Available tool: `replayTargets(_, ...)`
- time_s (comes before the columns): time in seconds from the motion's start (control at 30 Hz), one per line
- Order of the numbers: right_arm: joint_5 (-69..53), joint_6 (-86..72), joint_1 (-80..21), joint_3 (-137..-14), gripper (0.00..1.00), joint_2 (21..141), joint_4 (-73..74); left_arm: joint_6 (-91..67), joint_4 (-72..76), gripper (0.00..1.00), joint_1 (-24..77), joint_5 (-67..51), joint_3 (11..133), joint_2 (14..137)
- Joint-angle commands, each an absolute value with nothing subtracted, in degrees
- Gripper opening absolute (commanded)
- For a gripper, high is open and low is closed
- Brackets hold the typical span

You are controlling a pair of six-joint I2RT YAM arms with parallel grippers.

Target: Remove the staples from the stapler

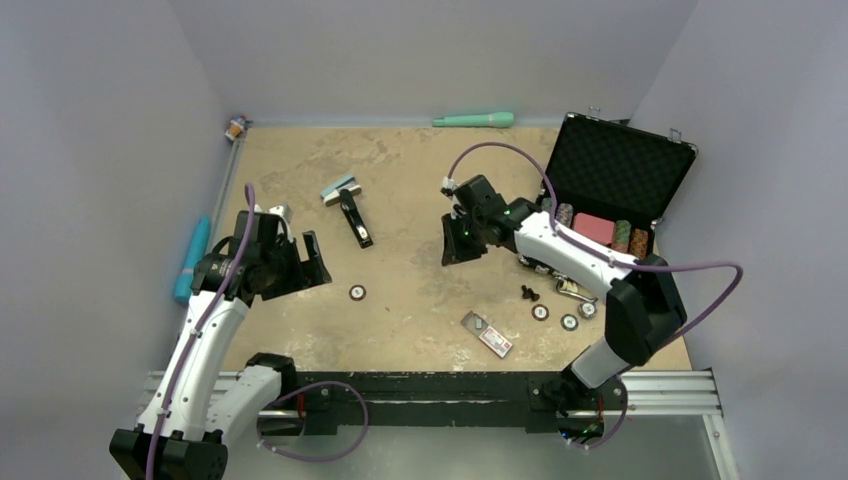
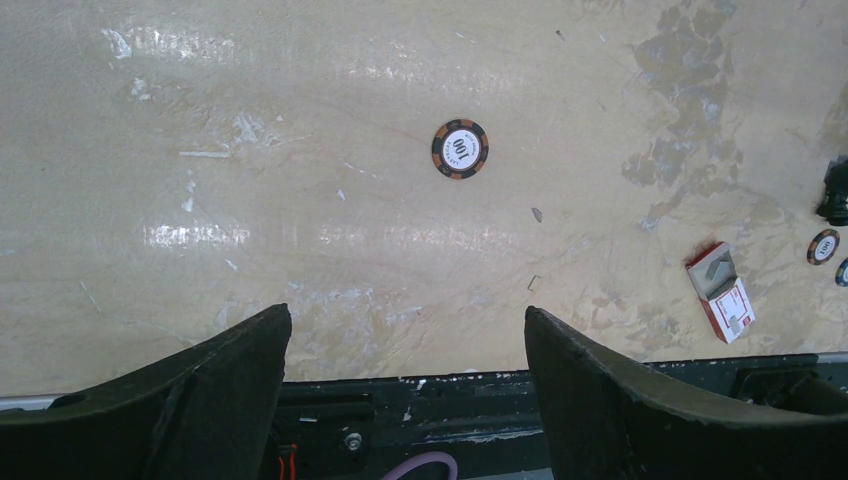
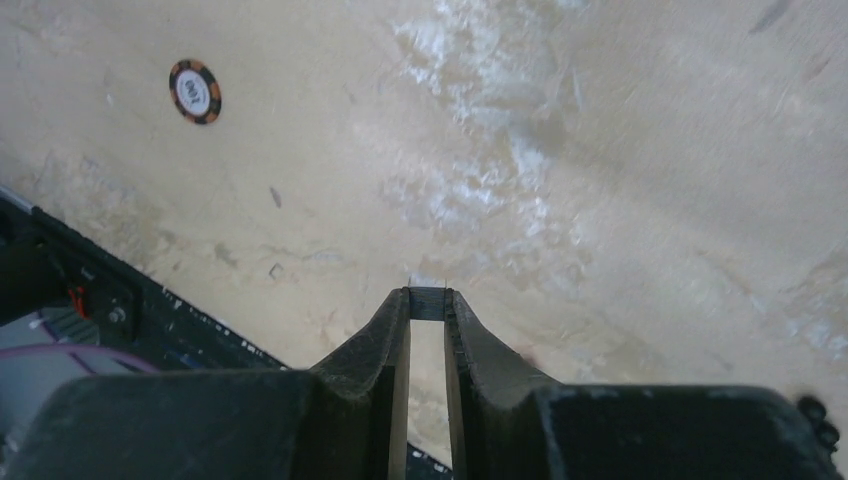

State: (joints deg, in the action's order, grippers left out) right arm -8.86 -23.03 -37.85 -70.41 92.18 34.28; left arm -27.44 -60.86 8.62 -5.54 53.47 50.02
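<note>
The stapler (image 1: 356, 220) lies on the table (image 1: 420, 170), at 1 o'clock from the left hand (image 2: 405, 325), whose fingers are spread wide. The right hand (image 3: 428, 296), at 3 o'clock from the stapler, pinches a small dark strip (image 3: 428, 305) between its tips.

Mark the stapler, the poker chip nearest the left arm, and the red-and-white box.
stapler (image 1: 355, 218): top external view, middle of its black body.
poker chip (image 2: 460, 148): left wrist view, its white centre.
red-and-white box (image 2: 722, 293): left wrist view, its top face.
</note>
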Motion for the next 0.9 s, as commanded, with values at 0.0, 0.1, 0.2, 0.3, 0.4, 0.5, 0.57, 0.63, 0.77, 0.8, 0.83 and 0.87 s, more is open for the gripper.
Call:
replayTargets(0.0, -11.4, -27.8, -38.9, -65.9, 0.1, 85.8, 36.7, -27.5, -59.2, 0.89, 8.1, -6.0, 53.2, 49.6)
replayTargets(0.1, -11.7, -30.2, -39.0, -62.4, 0.1, 81.5, 38.2, -27.5, -59.2, 0.89, 8.1, -6.2, 53.2, 49.6)
replayTargets(0.2, -12.2, -32.3, -38.9, -59.1, 0.1, 78.2, 39.7, -27.4, -59.2, 0.89, 8.1, -6.3, 53.2, 49.6)
replayTargets(0.3, -13.7, -34.7, -39.0, -55.2, 0.1, 75.0, 39.4, -27.4, -59.1, 0.89, 8.1, -6.3, 53.2, 49.6)
replayTargets(0.4, -14.9, -36.6, -39.0, -51.3, 0.09, 72.6, 38.4, -27.4, -59.1, 0.89, 8.1, -6.2, 53.2, 49.7)
replayTargets(0.5, -15.2, -38.1, -39.0, -48.2, 0.09, 71.1, 37.6, -27.5, -59.2, 0.89, 8.1, -6.0, 53.2, 49.6)
replayTargets(0.57, -15.6, -38.8, -39.1, -46.9, 0.09, 70.4, 36.9, -27.6, -59.2, 0.89, 8.1, -6.0, 53.1, 49.5)
replayTargets(0.63, -15.8, -39.3, -39.2, -45.8, 0.08, 70.3, 36.6, -27.6, -59.2, 0.89, 8.1, -6.0, 53.1, 49.6)
replayTargets(0.77, -16.0, -39.7, -39.5, -44.4, 0.07, 70.4, 35.8, -27.5, -59.3, 0.89, 8.1, -6.2, 53.2, 49.8)
replayTargets(0.8, -16.2, -39.8, -39.6, -44.2, 0.07, 70.5, 35.2, -27.5, -59.3, 0.89, 8.1, -6.2, 53.2, 49.9)
replayTargets(0.83, -16.4, -40.0, -39.8, -43.9, 0.07, 70.7, 34.7, -27.5, -59.2, 0.89, 8.1, -6.3, 53.2, 49.9)
replayTargets(0.87, -16.4, -40.2, -39.9, -43.6, 0.07, 71.0, 34.3, -27.5, -59.2, 0.89, 8.1, -6.4, 53.1, 49.9)
